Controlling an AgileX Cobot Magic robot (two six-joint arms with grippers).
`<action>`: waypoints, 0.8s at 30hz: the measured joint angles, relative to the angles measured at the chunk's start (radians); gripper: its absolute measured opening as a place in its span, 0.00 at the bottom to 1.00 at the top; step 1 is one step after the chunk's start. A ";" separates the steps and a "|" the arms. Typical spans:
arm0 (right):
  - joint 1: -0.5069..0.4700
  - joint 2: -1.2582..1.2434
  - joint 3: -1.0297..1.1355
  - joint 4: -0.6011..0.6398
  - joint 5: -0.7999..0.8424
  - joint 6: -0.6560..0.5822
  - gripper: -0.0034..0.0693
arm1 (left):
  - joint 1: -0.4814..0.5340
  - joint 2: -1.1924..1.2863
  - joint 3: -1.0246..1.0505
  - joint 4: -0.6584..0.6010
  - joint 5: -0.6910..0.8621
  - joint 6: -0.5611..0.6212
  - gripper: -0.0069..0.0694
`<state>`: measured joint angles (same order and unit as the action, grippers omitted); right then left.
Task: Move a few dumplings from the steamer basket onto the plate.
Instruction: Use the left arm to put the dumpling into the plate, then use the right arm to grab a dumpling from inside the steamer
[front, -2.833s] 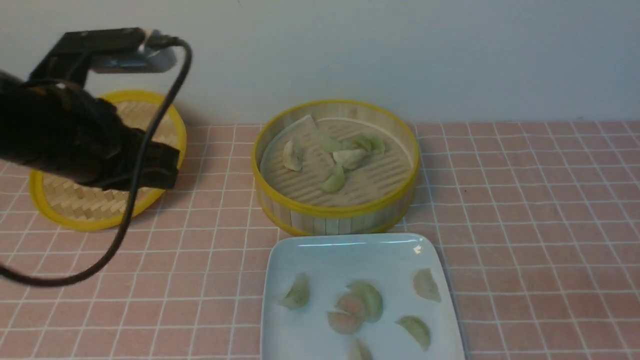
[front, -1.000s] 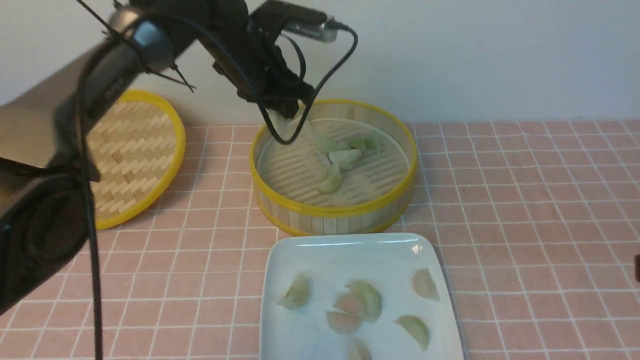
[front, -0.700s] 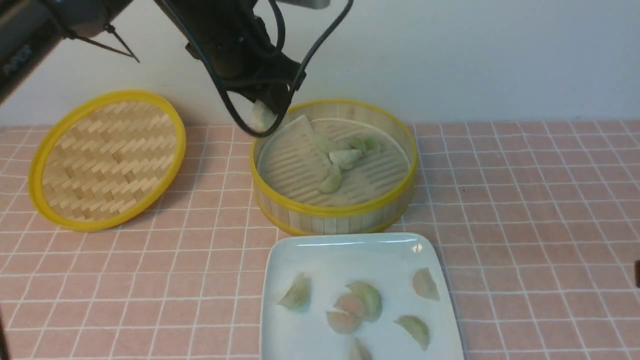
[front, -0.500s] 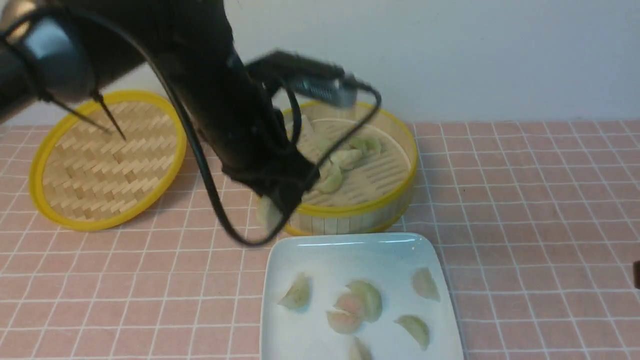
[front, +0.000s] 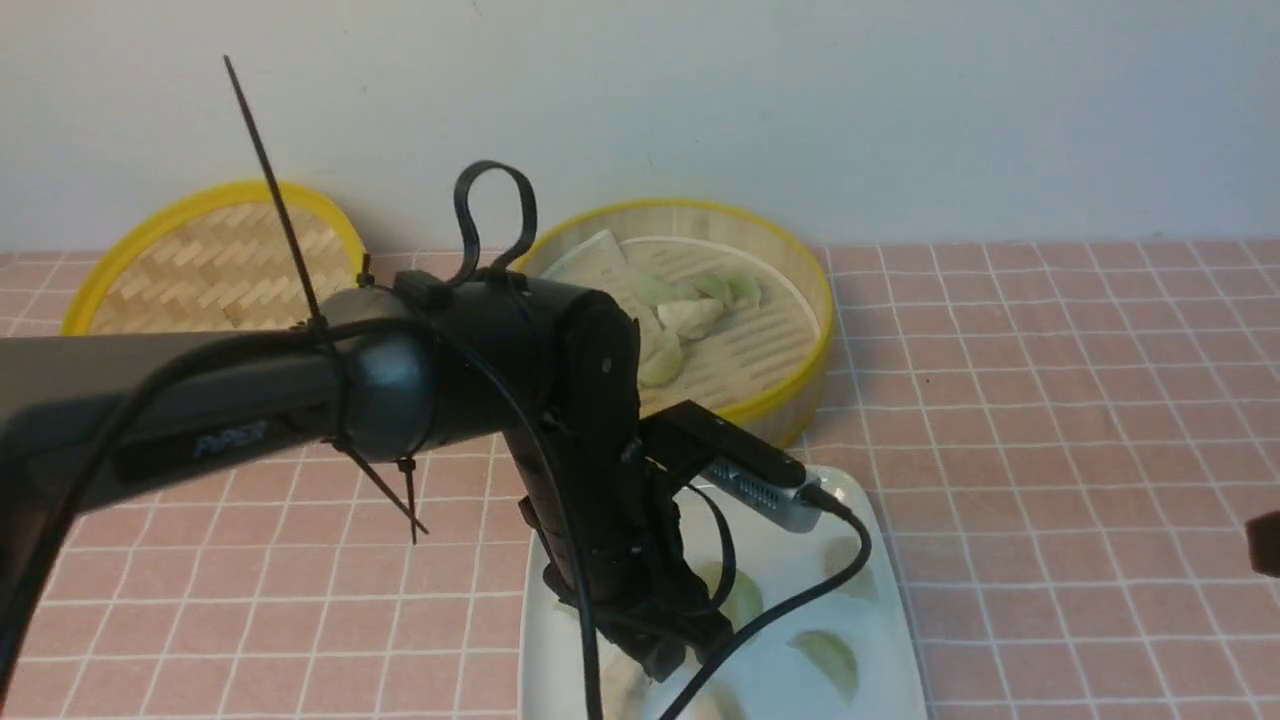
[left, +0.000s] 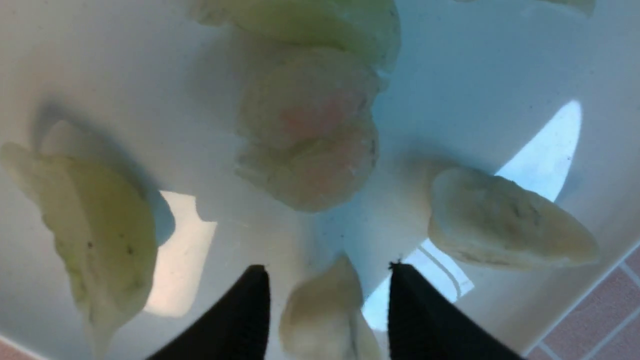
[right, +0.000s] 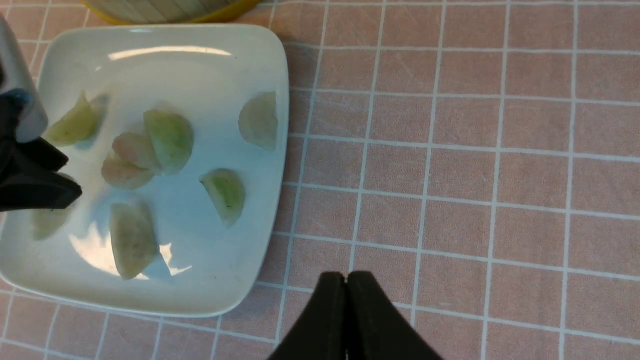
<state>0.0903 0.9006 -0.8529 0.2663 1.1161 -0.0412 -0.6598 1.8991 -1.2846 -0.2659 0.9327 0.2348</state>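
Step in hand: the set-down. The left arm reaches across the plate (right: 260, 60), and the left end effector (left: 327, 266) hangs low over the white glaze with a pale dumpling (left: 325, 315) lying between its fingers.
Left end effector: spread. The left wrist view shows slivers of plate on either side of the dumpling, so it looks let go rather than pinched.
Right end effector (right: 346, 280): pressed together and empty, over the pink tiled surface (front: 1050, 400) just beside the plate.
Plate: nearest the robot, just in front of the steamer basket (front: 790, 390). Seven other dumplings lie on it, and a pinkish pair (right: 127, 160) touches a green one near the middle.
Steamer basket: uncovered, with several greenish dumplings (front: 690, 315) clustered on its liner. The woven lid (front: 200, 270) sits well apart on the robot's left.
Progress: going by the count on the plate, "a few" seems amply met.
Next move: a straight lift, with the fingers wide so neither tip drags the soft dumpling or knocks the whitish neighbour (left: 505, 225) just beside it. After that, either another trip to the basket or a retreat.
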 joint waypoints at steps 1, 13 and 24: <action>0.000 0.026 -0.024 0.000 0.014 -0.002 0.03 | 0.000 0.004 0.000 0.005 0.000 0.000 0.61; 0.188 0.440 -0.384 -0.029 0.021 0.029 0.06 | 0.096 -0.144 -0.079 0.210 0.171 -0.218 0.15; 0.378 0.980 -0.881 -0.117 0.031 0.119 0.34 | 0.221 -0.577 0.052 0.247 0.157 -0.283 0.08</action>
<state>0.4684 1.8805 -1.7336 0.1493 1.1468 0.0775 -0.4392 1.3226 -1.2325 -0.0192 1.0899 -0.0483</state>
